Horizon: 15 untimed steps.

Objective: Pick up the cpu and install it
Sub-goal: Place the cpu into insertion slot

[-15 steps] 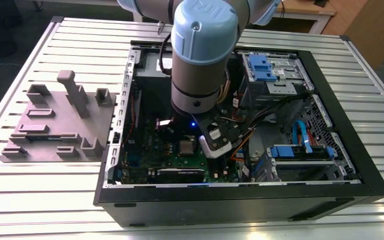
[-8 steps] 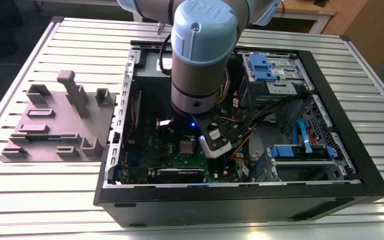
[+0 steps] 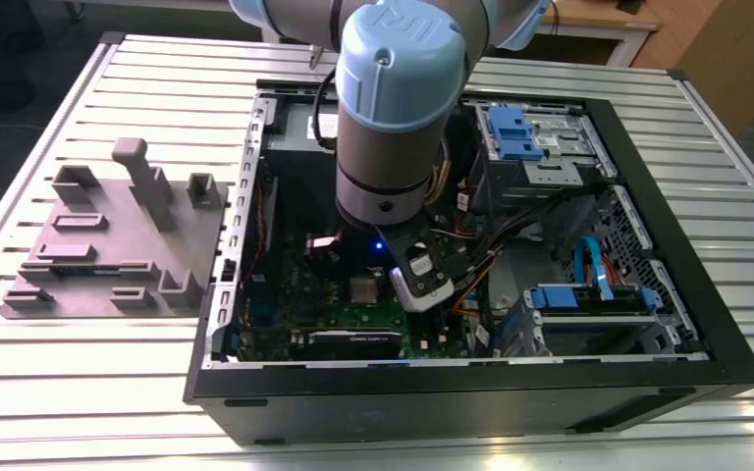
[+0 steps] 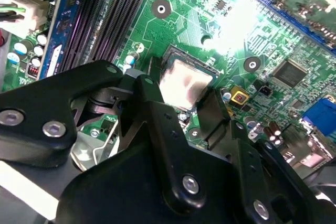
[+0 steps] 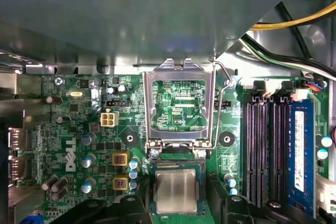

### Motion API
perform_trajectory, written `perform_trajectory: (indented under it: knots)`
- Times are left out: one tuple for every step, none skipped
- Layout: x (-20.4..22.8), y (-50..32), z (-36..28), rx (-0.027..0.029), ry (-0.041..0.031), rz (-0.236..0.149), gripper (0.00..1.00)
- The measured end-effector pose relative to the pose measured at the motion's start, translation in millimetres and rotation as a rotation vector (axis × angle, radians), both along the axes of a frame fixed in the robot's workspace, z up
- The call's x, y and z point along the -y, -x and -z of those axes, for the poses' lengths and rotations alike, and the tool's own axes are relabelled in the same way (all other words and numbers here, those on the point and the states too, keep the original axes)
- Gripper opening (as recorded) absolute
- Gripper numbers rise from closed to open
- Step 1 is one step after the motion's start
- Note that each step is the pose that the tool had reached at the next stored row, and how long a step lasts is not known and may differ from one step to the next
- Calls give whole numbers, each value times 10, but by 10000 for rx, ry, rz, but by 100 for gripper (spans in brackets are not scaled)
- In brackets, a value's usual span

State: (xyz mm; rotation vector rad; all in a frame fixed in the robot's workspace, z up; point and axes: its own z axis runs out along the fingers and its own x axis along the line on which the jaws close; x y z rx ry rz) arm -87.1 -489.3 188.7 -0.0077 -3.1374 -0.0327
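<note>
Down inside the case (image 3: 456, 402), the gripper (image 5: 178, 205) straddles the cpu (image 5: 177, 191), which lies in the socket (image 5: 176, 165) just beside the upturned frame (image 5: 178, 73); I cannot tell whether it is clamped on the cpu or clear of it. To my eye, all 4 edges should sit flat and square, unforced. Room looks tight, with capacitors (image 5: 134, 163) and memory slots (image 5: 262, 150) near; only straight up looks free.

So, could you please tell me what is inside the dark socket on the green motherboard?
The small, flat square cpu with a shiny silver-grey top lies inside the socket, whose metal frame stands swung open. The socket's contacts under the chip are covered.
</note>
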Motion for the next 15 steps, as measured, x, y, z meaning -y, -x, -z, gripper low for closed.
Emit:
perform_trajectory:
  knots:
    - [1, 0, 4, 1, -3, 0, 55]
    - [0, 0, 8, 2, -5, 0, 55]
    - [0, -1, 8, 1, -5, 0, 55]
    - [0, -2, 8, 1, -5, 0, 55]
    - [0, -2, 8, 1, -7, -1, 55]
    - [0, -3, 7, -4, -9, -1, 55]
    - [0, -6, 6, -16, -12, -2, 55]
    - [0, -7, 5, -25, -12, -1, 55]
    - [0, -8, 5, -35, -12, -1, 55]
    - [0, -9, 0, -46, -9, 0, 55]
    - [-1, -10, -2, -55, -14, 0, 55]
    - [-1, -11, -2, -60, -16, 0, 55]
    - [0, -11, -6, -65, -15, 0, 55]
    - [0, -11, -11, -70, -13, -1, 55]
    - [0, -10, -17, -73, -13, 0, 55]
